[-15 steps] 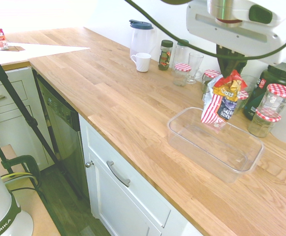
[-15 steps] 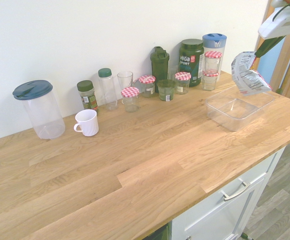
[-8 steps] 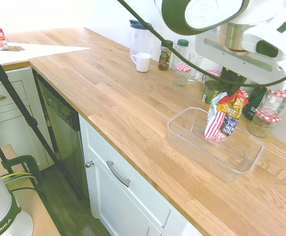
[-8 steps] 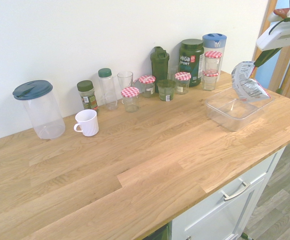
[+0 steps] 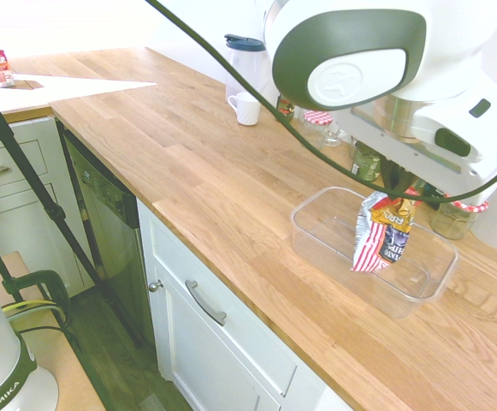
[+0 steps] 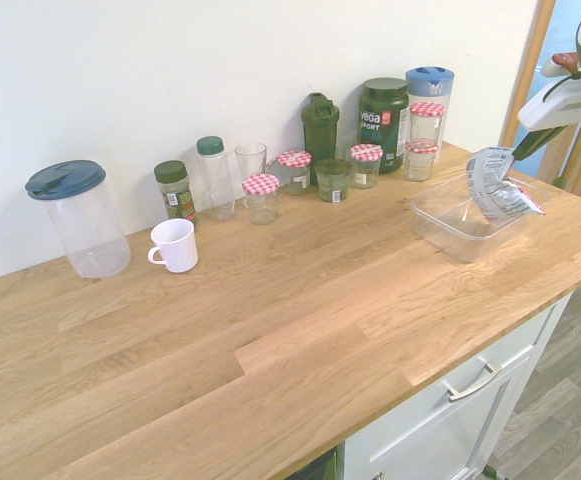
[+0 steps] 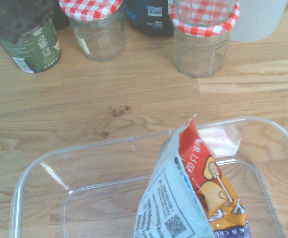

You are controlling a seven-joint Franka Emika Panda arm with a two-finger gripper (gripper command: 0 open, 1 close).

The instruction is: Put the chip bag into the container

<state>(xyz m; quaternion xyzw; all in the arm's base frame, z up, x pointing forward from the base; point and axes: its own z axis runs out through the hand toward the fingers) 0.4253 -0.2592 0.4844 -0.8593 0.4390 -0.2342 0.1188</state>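
The chip bag (image 5: 383, 236) hangs upright from its red and yellow top, with my gripper (image 5: 397, 193) shut on that top. Its striped lower end dips inside the clear plastic container (image 5: 316, 242) on the wooden counter. In the second exterior view the chip bag (image 6: 499, 189) leans over the container (image 6: 448, 230), just under the gripper (image 6: 523, 152). The wrist view shows the chip bag (image 7: 188, 198) rising above the container (image 7: 84, 149), whose floor is otherwise bare.
Jars with red-checkered lids (image 5: 458, 211) (image 7: 201, 37) stand close behind the container, beside a dark green tub (image 6: 383, 120) and a shaker (image 6: 320, 125). Farther along the wall are more jars (image 6: 261, 197), a white mug (image 6: 175, 245) and a lidded pitcher (image 6: 78, 218).
My gripper has come down with the chip bag, from above the container's rim to partly inside it. The container and jars have stayed put.
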